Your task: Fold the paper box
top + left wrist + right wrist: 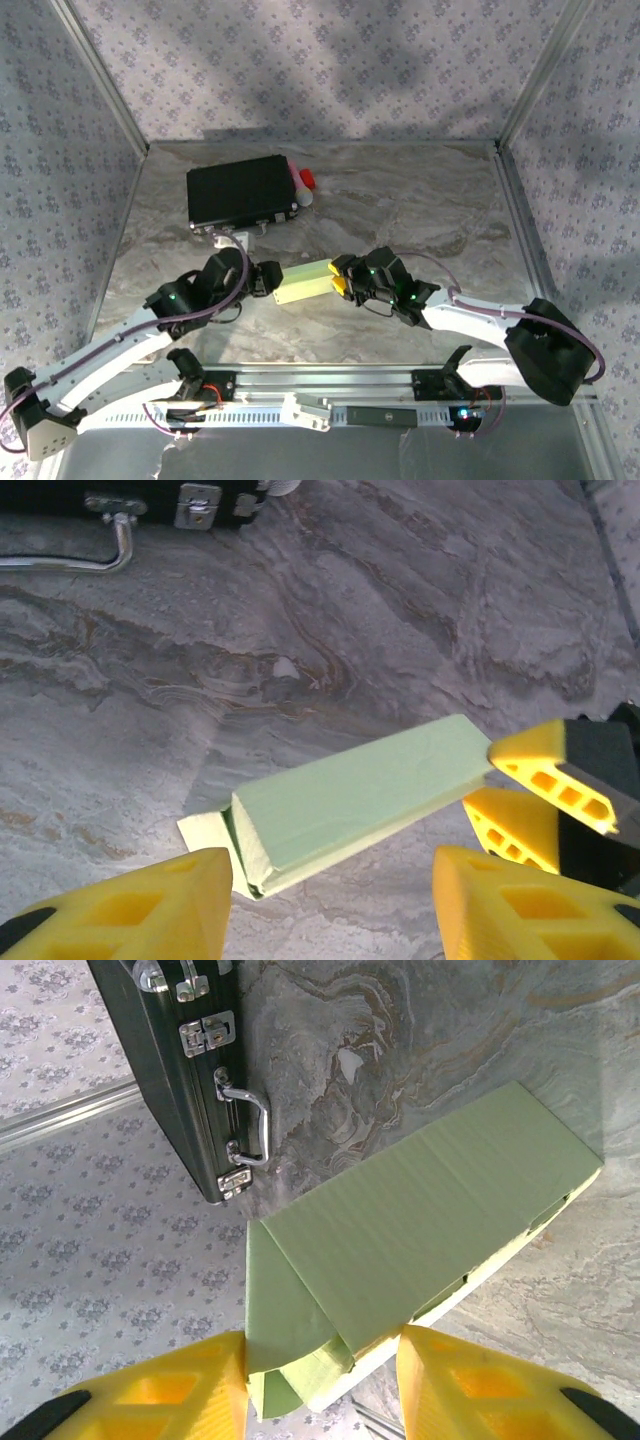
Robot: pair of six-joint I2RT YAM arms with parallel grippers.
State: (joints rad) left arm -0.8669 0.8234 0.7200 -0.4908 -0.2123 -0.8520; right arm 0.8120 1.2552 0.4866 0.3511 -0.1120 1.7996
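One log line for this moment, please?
box: on table | left fingers: open, at one end | right fingers: astride other end, grip unclear

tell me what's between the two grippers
The box lies between the left gripper and the right gripper, one end toward each; the top view shows it.

One paper box [303,283], one black case [242,192], and two claws: left claw [264,280] and right claw [343,278]

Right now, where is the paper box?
In the top view the paper box lies on the table near its middle, between the left gripper and the right gripper, on the near side of the black case.
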